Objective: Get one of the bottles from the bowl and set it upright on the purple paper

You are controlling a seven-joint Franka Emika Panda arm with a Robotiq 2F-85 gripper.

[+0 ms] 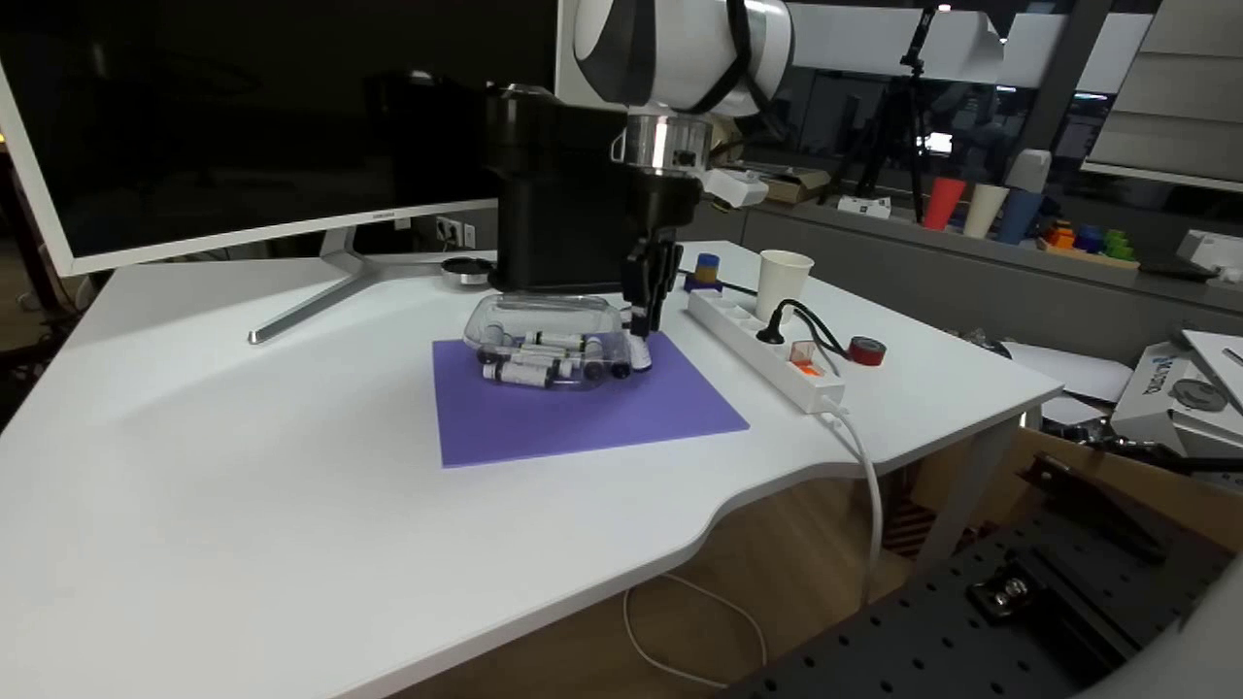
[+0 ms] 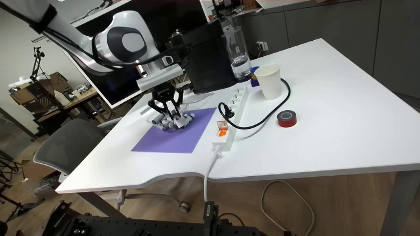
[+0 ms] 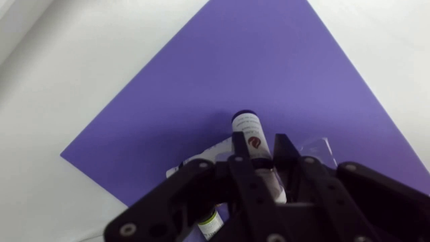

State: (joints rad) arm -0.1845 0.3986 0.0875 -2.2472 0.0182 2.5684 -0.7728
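In the wrist view we see the gripper (image 3: 260,136) fill the lower part of the frame, its two dark fingertips (image 3: 240,144) a narrow gap apart. Between them, near the centre, shows a small bottle (image 3: 254,134) with a white label and a red mark, slanting from upper left to lower right; we cannot tell whether they pinch it. The purple paper (image 1: 583,427) lies flat on the white table (image 1: 243,485), near the middle of the frame in an exterior view, and the clear bowl (image 2: 169,130) rests on its far part. We see more bottles (image 1: 520,375) on their sides in that bowl, just left of the gripper. Right of the paper we find a white power strip (image 1: 757,354) with a black plug (image 1: 770,334) in it, then a paper cup (image 1: 783,282) and a roll of red tape (image 1: 867,351). A big monitor (image 1: 243,116) fills the upper left, with a black machine (image 1: 558,214) at its lower right.
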